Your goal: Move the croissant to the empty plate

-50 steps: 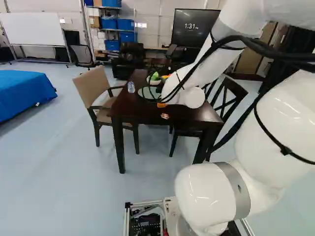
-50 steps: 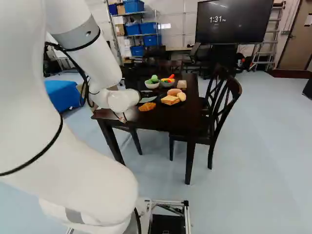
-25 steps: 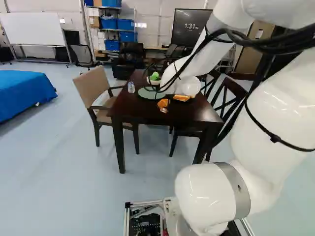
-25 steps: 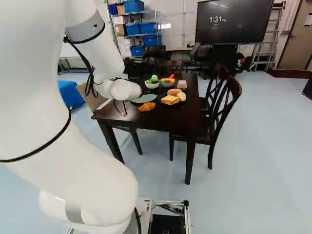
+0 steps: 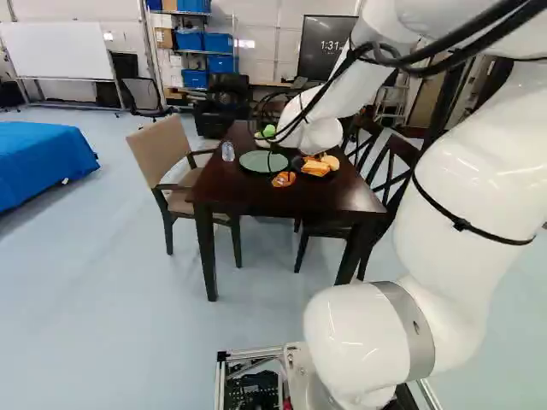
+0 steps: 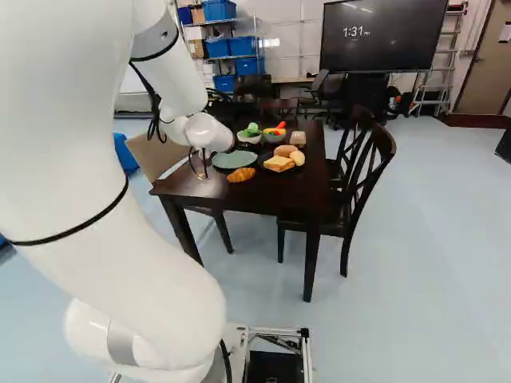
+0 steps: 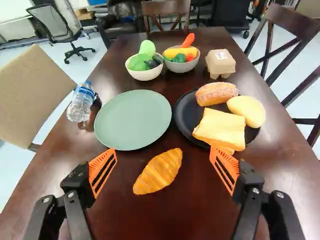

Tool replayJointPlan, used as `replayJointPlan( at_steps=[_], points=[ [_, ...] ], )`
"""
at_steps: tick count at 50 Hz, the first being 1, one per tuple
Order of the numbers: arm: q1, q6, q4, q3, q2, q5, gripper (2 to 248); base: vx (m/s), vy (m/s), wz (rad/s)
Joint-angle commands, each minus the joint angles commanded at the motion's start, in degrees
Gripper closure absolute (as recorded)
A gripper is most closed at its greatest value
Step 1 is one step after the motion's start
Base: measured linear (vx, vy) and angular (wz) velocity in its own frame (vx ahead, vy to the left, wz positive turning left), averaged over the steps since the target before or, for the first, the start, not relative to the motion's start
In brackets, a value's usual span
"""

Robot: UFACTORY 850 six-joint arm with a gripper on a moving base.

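The golden croissant [image 7: 159,171] lies directly on the dark table, between the gripper's two fingers as the wrist view looks down on it; it also shows in the right base view [image 6: 241,175]. My gripper [image 7: 163,151] stands open above the table, its orange pads well apart and touching nothing. Just ahead of the croissant, slightly towards the bottle, is the bare green plate [image 7: 132,120], which in the left base view [image 5: 263,161] lies below the arm's wrist. In both base views the arm's white end hides most or all of the gripper.
A black plate [image 7: 182,117] holding bread stands beside the green plate. A water bottle [image 7: 82,102] is on the green plate's other side. Farther ahead are two bowls [image 7: 145,74] of toy vegetables and a small carton [image 7: 220,62]. Chairs [image 6: 371,163] flank the table [image 6: 279,203].
The arm's wrist has moved slightly ahead, uncovering more of the green plate and the black plate in the left base view. The base and the croissant have stayed put.
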Motion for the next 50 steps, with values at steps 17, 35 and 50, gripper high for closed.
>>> replayJointPlan(
  at_steps=[17,35,50],
  points=[
    [-0.02,0.0,3.79,-5.09,-2.57,-7.37,3,0.0,0.0,0.0],
    [-0.32,0.0,8.02,-10.04,-4.79,-15.49,3,0.0,0.0,0.0],
    [-1.21,0.0,11.57,-12.0,-4.61,-22.47,3,0.0,0.0,0.0]
  ],
)
